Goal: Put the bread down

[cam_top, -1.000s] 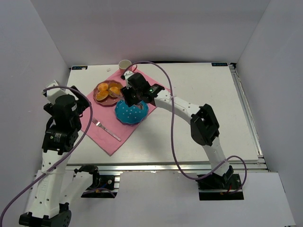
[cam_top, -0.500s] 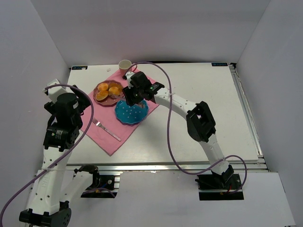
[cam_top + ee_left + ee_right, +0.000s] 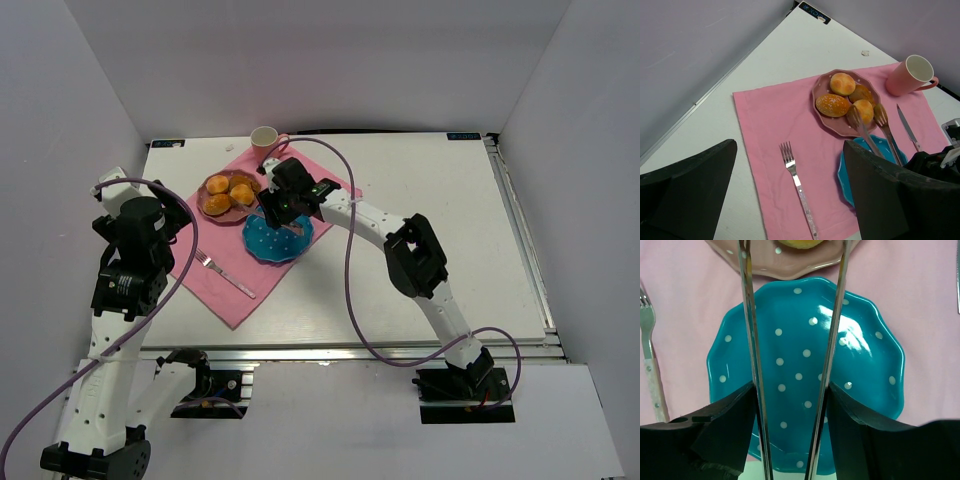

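Tabletop [image 3: 765, 55] sticker [image 3: 814, 11] print seems illegible; tongs [image 3: 881, 117] flank the bread [image 3: 864, 110].

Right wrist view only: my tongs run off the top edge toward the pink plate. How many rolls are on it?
Observer: Four bread rolls on the pink plate.
Operator: Are the tips on one?
Observer: The tongs' tips flank the roll nearest the blue plate, one each side; contact is unclear.
Operator: Anything beyond that plate?
Observer: A pink mug, upright, by the cloth's far corner.
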